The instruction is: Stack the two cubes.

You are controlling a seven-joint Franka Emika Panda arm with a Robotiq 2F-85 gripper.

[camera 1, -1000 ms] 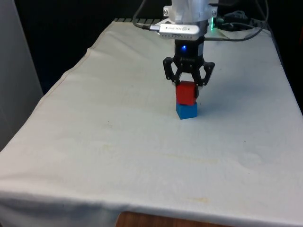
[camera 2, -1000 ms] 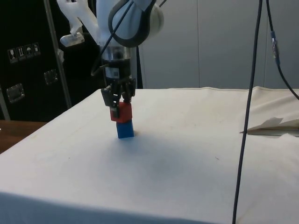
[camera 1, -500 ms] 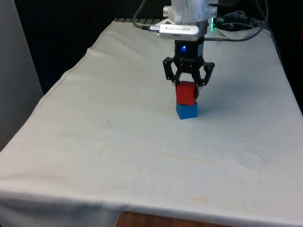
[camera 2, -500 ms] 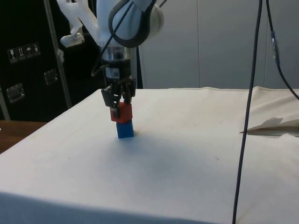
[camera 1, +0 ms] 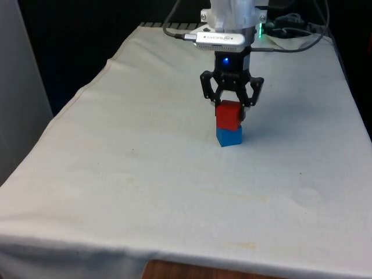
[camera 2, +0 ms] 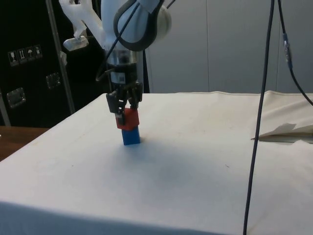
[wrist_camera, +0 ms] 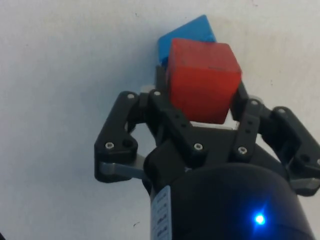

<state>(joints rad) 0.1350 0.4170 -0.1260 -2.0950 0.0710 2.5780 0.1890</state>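
Note:
A red cube [camera 1: 228, 114] rests on top of a blue cube [camera 1: 229, 136] in the far half of the table, towards the front view's right. My gripper [camera 1: 231, 107] comes straight down over the stack, its black fingers [camera 1: 206, 92] on either side of the red cube and shut on it. In the side view the red cube [camera 2: 128, 119] sits on the blue cube [camera 2: 131, 136] with the gripper [camera 2: 124, 110] around its upper part. From the wrist, the red cube [wrist_camera: 202, 80] lies between the fingers [wrist_camera: 158, 92] and covers most of the blue cube [wrist_camera: 186, 33], turned slightly against it.
White cloth [camera 1: 145, 174] covers the table around the stack. A black cable [camera 2: 259, 122] hangs down in the side view near the camera, and a fold of cloth [camera 2: 288, 129] lies at the table's far side there.

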